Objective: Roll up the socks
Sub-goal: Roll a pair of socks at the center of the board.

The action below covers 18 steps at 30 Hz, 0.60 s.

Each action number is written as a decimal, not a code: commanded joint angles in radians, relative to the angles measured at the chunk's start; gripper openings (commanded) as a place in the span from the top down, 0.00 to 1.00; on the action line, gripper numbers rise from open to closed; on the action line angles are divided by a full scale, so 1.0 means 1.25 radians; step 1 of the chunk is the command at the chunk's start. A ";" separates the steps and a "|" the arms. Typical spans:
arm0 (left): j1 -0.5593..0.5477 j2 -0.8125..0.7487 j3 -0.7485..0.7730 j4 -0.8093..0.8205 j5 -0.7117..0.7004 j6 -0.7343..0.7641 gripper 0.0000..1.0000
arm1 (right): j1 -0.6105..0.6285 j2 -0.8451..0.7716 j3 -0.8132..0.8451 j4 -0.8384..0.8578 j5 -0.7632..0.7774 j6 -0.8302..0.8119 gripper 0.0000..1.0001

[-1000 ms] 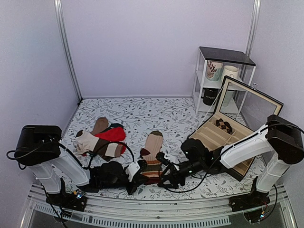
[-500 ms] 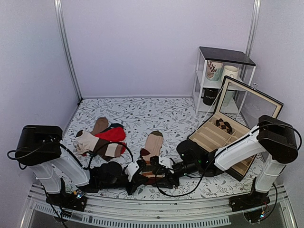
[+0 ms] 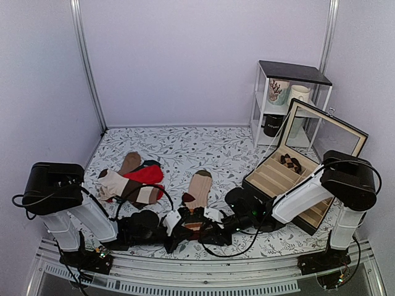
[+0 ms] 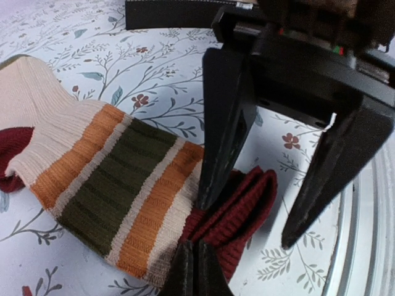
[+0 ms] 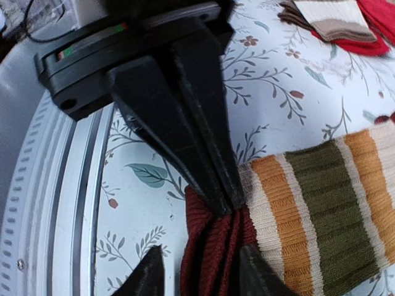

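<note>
The socks (image 3: 199,192) lie at 6 o'clock on the surface (image 3: 185,148), toes toward 12. The left jaws are shut tight on the folded maroon cuff (image 4: 244,203). The right jaws stand about half open astride that fold, holding nothing. The right jaws may bite only the top layer, or knock the left jaws crowded just beside them. Either way the fold would likely spring flat, or the pair drag toward the rail (image 5: 55,203) at 6.
</note>
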 commanded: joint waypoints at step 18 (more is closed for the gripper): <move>-0.096 -0.206 -0.021 -0.123 -0.172 0.231 0.51 | -0.049 0.131 0.035 -0.132 -0.091 0.406 0.92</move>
